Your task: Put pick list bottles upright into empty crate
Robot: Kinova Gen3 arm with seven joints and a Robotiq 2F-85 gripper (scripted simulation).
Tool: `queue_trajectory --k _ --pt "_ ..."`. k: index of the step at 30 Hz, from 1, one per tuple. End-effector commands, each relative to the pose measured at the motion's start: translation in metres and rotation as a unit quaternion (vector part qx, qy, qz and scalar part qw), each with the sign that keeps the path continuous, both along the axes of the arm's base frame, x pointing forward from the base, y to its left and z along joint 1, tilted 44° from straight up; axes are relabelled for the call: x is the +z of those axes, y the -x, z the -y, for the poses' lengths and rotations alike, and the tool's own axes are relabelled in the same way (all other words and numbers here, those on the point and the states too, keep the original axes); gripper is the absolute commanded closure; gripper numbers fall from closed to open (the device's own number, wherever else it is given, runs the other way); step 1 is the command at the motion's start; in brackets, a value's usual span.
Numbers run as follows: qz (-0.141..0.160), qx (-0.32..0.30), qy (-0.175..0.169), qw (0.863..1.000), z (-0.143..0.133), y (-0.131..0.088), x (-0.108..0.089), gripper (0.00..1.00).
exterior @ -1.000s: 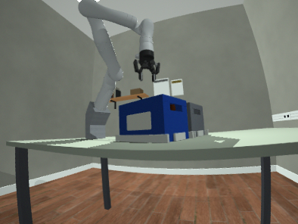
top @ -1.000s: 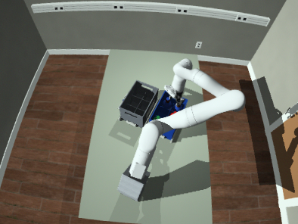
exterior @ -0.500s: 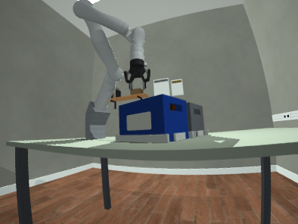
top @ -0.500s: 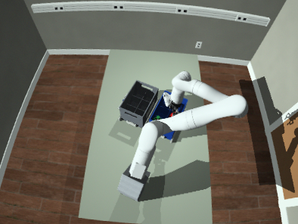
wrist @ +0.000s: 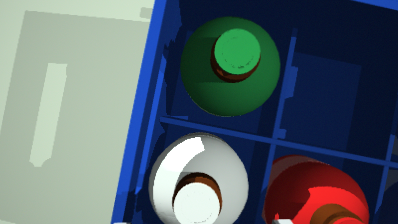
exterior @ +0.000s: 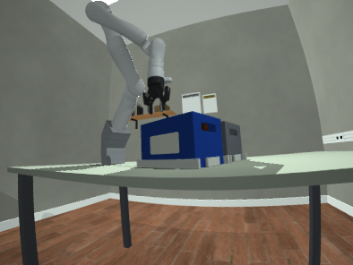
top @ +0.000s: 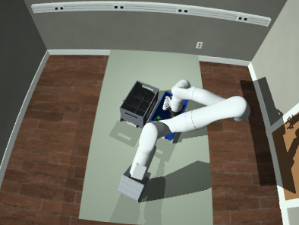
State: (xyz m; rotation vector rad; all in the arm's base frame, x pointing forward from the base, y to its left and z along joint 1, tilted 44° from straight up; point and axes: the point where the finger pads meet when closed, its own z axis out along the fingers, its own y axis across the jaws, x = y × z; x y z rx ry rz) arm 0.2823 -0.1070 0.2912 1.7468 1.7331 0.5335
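Observation:
A blue crate [top: 171, 135] [exterior: 188, 139] [wrist: 145, 110] stands on the table and holds bottles in divided cells. In the wrist view I look straight down on a green bottle [wrist: 230, 65], a white bottle [wrist: 197, 182] below it and a red bottle [wrist: 315, 195] to the right, all upright. My gripper [top: 171, 103] [exterior: 157, 106] is open and empty, hanging just above the end of the blue crate, over these bottles. The empty grey crate [top: 129, 113] [exterior: 233, 136] stands right beside the blue one. I cannot make out the pick list.
The arm's grey base [top: 133, 186] [exterior: 112, 148] stands at the table's near end. The arm arches over the blue crate and hides much of it in the top view. The crates cast shadows on the table with light patches from their handle holes.

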Motion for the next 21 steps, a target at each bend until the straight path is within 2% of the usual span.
queue_trajectory --k 1,3,8,13,18,20,21 --pt "0.015 -0.058 -0.045 0.997 0.0 -0.0003 0.0 0.33" --pt "0.015 -0.058 -0.045 0.997 0.0 -0.0003 0.0 0.33" --pt "0.027 -0.118 -0.1 0.988 0.0 -0.0003 0.0 0.33" --pt "0.039 -0.177 -0.155 0.971 0.0 -0.0003 0.0 0.33" --pt "0.05 -0.235 -0.209 0.948 0.0 -0.0003 0.0 0.33" --pt "0.05 -0.235 -0.209 0.948 0.0 -0.0003 0.0 0.33" --pt "0.053 -0.247 -0.22 0.942 0.0 -0.0003 0.0 0.33"
